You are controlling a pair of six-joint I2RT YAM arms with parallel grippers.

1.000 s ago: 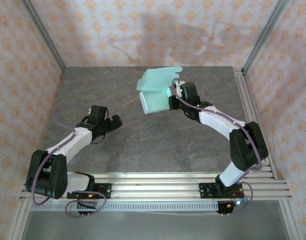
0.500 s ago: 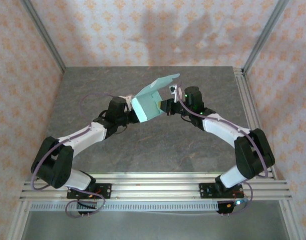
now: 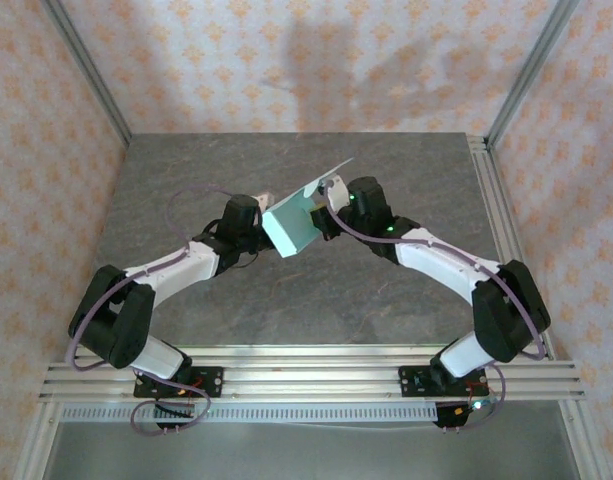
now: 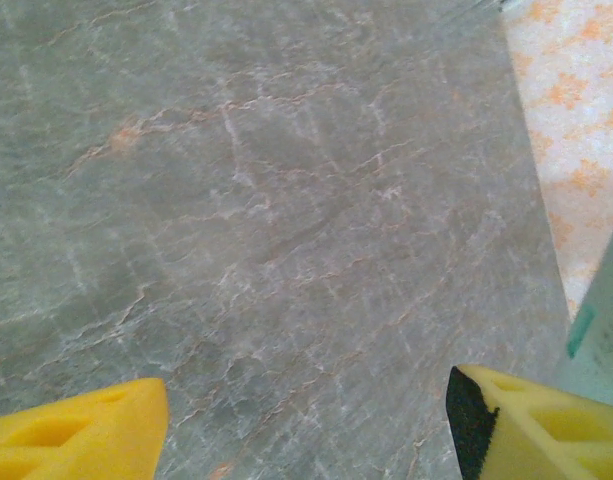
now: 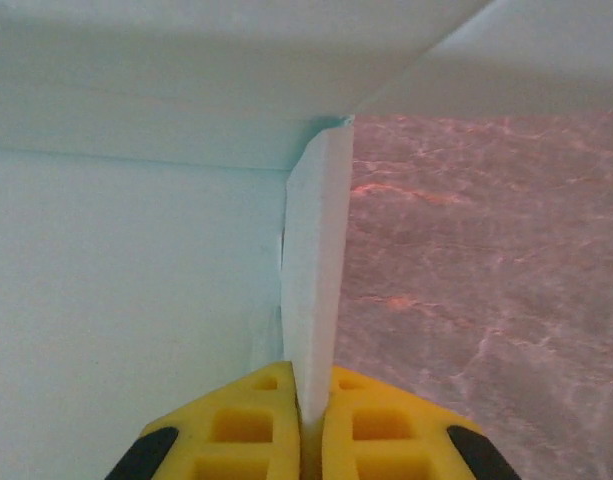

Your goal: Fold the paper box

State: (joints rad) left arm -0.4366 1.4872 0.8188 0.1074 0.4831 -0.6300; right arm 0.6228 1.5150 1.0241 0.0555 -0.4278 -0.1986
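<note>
Grey marbled tabletop (image 3: 166,170), cream walls with an orange pattern (image 3: 236,60) on three sides, aluminium rails (image 3: 306,362) along the near edge.

Paper box (image 3: 291,228): pale mint card, partly folded, held off the table at mid-table between the two arms. In the top view its broad panel faces the near side. Its long axis runs diagonally, from the low end near the left arm up toward the far right. There a thin flap narrows to a point.

Right gripper (image 3: 324,215): at the box's right side. In the right wrist view the yellow pads (image 5: 246,425) are pressed together on a thin upright flap of card. The gripper (image 5: 308,420) is clamped on that flap. A wide mint panel (image 5: 116,300) fills the left, and another panel spans overhead.

Left gripper (image 3: 264,222): at the box's left edge in the top view. In its wrist view the gripper (image 4: 306,430) is spread wide, with bare table between the pads. A strip of card (image 4: 604,330) shows just beside the right-hand pad (image 4: 536,425), outside the gap. Cannot tell whether they touch.
</note>
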